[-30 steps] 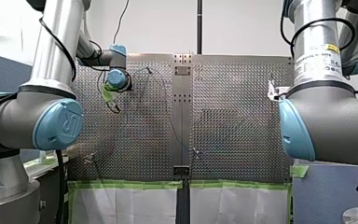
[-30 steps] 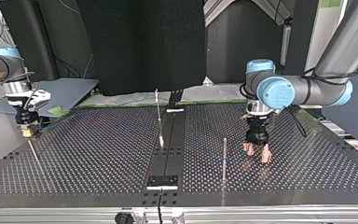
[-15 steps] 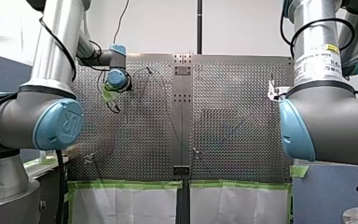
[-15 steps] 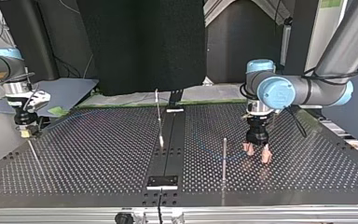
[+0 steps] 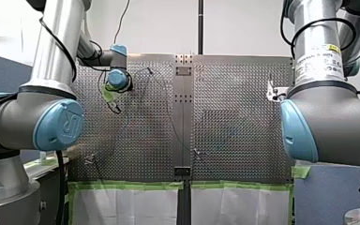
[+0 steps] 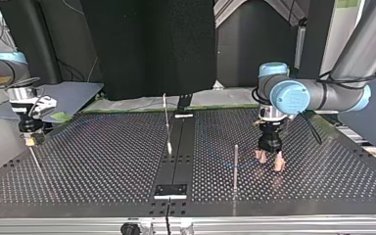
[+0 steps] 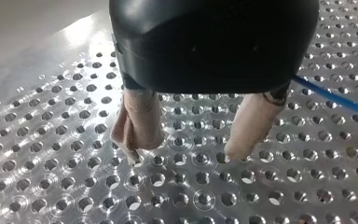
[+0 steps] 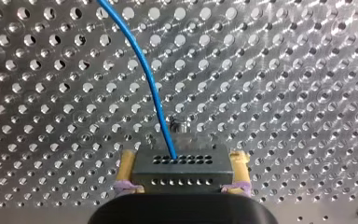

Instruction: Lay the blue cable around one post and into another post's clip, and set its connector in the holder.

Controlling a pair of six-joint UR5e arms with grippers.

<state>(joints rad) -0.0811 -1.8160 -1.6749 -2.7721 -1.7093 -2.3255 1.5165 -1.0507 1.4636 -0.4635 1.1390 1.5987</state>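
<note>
Table: perforated metal table [image 6: 103, 161], black curtain [image 6: 147, 44] behind its far edge.
Right claw: right claw [image 8: 184, 156] pinches the connector [image 8: 182, 170] across its two short ends, a yellow pad on each side; it sits near the table's side edge.
Left claw: left claw [image 7: 184, 154] is spread, beige fingers [image 7: 137, 121] empty, tips low over the table; can't tell if they touch.
Blue cable: blue cable [image 8: 151, 88] leaves the connector's holed face and arcs off over the table. One run lies just beside the left claw. The stretch between is too faint to trace in the wide views.
Posts: upright post [image 6: 235, 164] near the left claw; leaning post [image 6: 166, 125] further back, mid-table.
Handling (judgement): cable is thin, light and limp, with some spring. Expect it to hold a curve and slide on bare metal. The connector is rigid and small.
Grip point (judgement): keep the connector held by its flat ends. Take the cable low, close to the post, so the slack stays short.
</note>
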